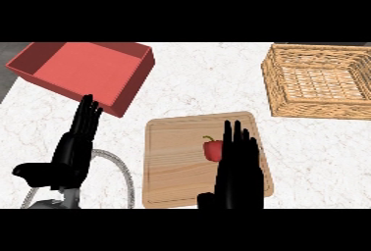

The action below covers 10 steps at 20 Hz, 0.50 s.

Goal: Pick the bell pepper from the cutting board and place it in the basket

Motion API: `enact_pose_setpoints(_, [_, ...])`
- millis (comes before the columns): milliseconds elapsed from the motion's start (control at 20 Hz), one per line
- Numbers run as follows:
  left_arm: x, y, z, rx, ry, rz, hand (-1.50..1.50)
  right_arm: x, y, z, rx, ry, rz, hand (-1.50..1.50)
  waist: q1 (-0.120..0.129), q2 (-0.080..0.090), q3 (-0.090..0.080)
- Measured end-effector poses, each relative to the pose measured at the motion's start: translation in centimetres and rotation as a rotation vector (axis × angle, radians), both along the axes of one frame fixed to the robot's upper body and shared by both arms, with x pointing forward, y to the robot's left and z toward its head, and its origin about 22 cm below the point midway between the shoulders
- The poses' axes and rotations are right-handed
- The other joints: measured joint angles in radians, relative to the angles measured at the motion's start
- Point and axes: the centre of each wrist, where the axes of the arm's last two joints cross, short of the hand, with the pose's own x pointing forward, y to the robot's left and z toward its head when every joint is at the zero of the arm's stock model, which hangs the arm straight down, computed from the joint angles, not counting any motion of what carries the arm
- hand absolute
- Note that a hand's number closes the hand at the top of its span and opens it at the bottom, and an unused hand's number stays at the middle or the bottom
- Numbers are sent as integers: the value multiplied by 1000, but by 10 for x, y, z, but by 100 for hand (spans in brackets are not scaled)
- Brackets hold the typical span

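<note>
Pepper (211, 149) sits midway across the cutting board (174, 162), just beside the right hand (238, 171), fingers straight, empty; closing off-centre could knock it rolling. Left hand (72, 152) rests open.

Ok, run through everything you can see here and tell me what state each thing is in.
bell pepper: lying on the cutting board, not gripped, partly hidden by the right hand
cutting board: lying flat, carrying the pepper
basket: upright, no pepper in it yet
red bin: upright, open top
left hand: open, fingers straight, left of the board
right hand: open, fingers straight, over the board beside the pepper
</note>
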Motion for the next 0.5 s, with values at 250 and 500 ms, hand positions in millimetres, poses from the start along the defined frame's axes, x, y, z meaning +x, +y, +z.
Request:
enact_pose_setpoints(250, [-1,1,0,-3,-1,9,0,15,-2,-7,-22,1,-21,-150,-2,0,0])
enact_pose_setpoints(500, [4,3,2,-3,-4,8,0,19,2,-17,-37,4,-24,-150,-4,0,0])
